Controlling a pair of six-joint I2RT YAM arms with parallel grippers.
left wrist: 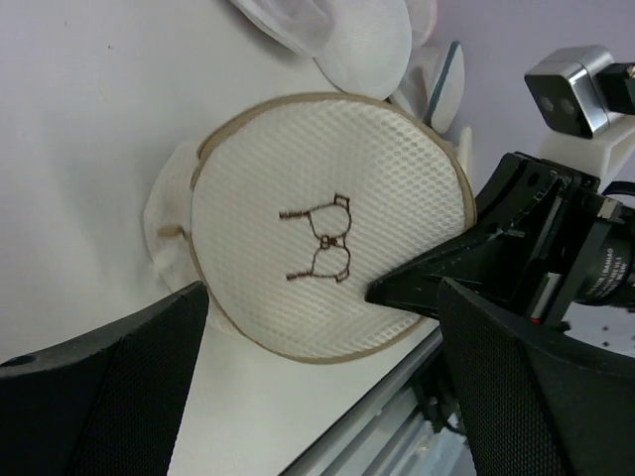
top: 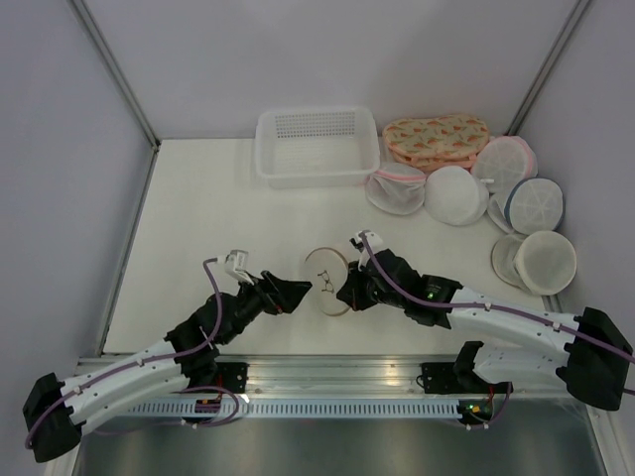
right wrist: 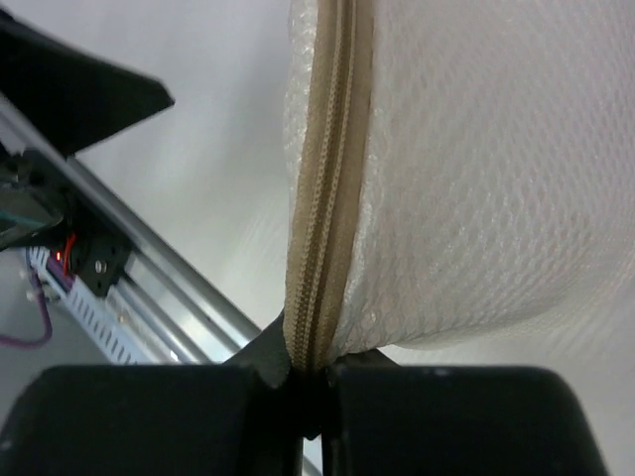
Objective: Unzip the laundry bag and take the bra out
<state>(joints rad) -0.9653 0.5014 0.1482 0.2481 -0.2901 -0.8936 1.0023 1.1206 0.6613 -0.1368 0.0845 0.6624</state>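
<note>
The laundry bag point(top: 327, 279) is a round cream mesh pouch with a tan rim, held up above the table's front middle by my right gripper. In the left wrist view its face point(left wrist: 327, 223) shows a brown stitched bra outline. My right gripper point(top: 349, 290) is shut on the bag's tan zippered rim point(right wrist: 319, 248), with the zip teeth running between the jaws. My left gripper point(top: 301, 295) is open and empty, just left of the bag, its fingers point(left wrist: 109, 397) wide apart. The bra is hidden. The zip pull does not show.
A white perforated basket point(top: 316, 147) stands at the back. A floral orange pouch point(top: 437, 137) and several white dome pouches point(top: 456, 193) lie at the back right. The table's front rail point(top: 327, 369) runs close below the bag.
</note>
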